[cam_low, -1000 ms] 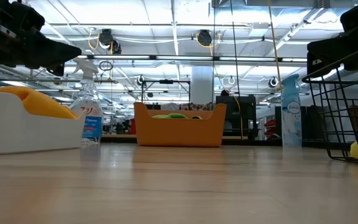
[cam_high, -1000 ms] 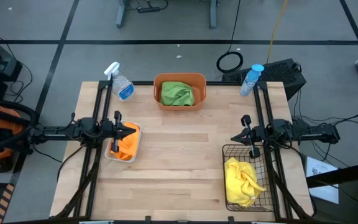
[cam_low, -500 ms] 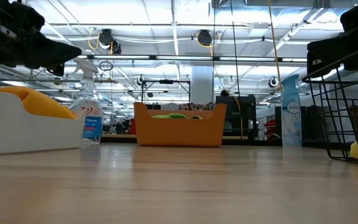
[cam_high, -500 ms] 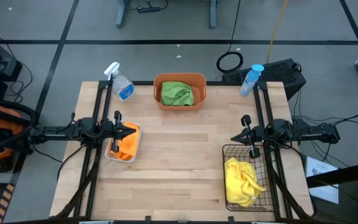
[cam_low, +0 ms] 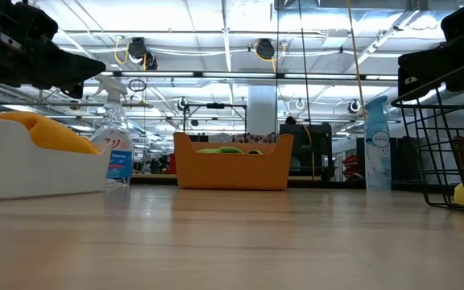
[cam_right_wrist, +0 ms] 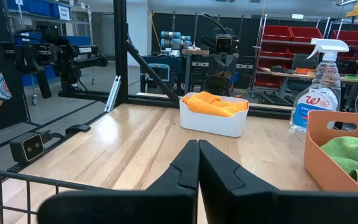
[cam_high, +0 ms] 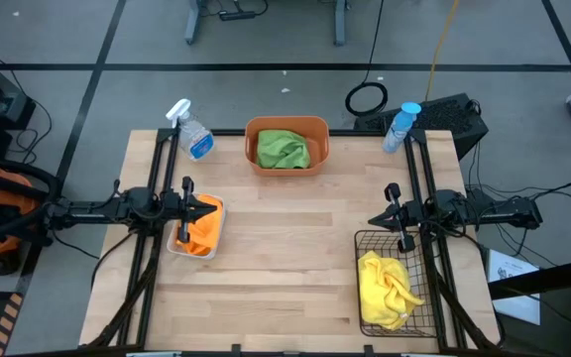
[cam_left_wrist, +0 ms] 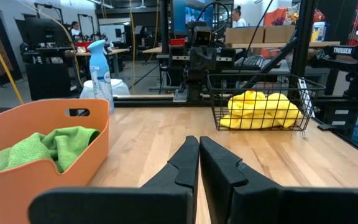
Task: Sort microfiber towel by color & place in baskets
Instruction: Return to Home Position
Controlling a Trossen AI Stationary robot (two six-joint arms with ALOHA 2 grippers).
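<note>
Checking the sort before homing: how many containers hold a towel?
3. Orange tub, far centre, with the green towel; white bin, left side, with the orange towel; black wire basket, near right, with the yellow towel.

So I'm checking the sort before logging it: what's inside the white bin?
Orange microfiber cloth, bunched above the rim of the white bin. How many cloths are piled there, and anything beneath them, is covered.

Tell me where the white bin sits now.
In the high view the white bin sits at the left side of the table, holding orange cloth, directly beneath the left gripper.
</note>
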